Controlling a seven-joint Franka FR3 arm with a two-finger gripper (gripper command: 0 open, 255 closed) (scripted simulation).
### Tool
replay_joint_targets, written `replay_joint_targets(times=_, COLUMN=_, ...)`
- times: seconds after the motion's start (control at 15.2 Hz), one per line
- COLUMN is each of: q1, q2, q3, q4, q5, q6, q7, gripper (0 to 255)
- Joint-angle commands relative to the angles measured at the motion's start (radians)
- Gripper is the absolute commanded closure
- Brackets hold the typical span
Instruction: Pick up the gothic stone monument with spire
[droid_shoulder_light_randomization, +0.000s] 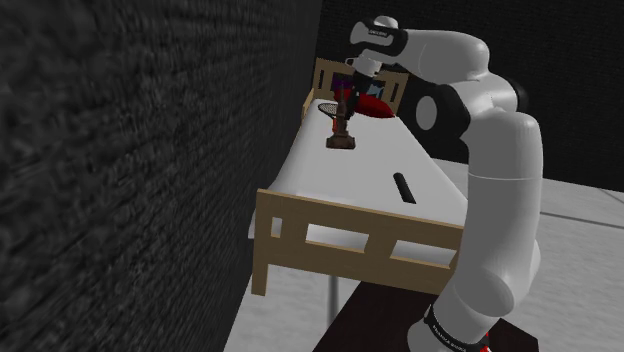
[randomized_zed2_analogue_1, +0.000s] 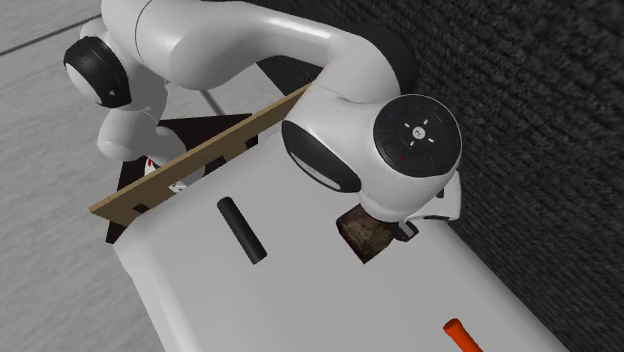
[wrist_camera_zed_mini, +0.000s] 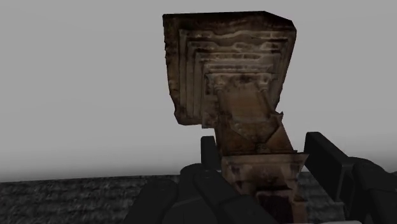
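Your arm (droid_shoulder_light_randomization: 490, 200) rises white from the lower right of the shoulder view, bends at the elbow and reaches up and left, wrist turned downward, so your gripper (wrist_camera_zed_mini: 261, 149) points straight down with its two black fingers (wrist_camera_zed_mini: 327, 162) clasped on the monument (wrist_camera_zed_mini: 229, 63) between them.

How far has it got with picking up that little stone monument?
Done: the hand is down at the monument on the bed. In hand: the grasp, as its fingers look closed on either side of the spire. Left: the lift itself, since the monument's base looks to be resting on the bed.
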Motion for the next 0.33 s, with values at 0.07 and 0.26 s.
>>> replay_joint_targets(times=0.07, q1=-0.013, q2=0.014, q3=0.001, q4=0.063, q5=0.006, q6=-0.048, q7=0.010, gripper=255)
replay_joint_targets(times=0.26, q1=-0.020, q2=0.022, q3=0.002, q4=0.092, q5=0.010, q6=-0.068, q7=0.013, gripper=255)
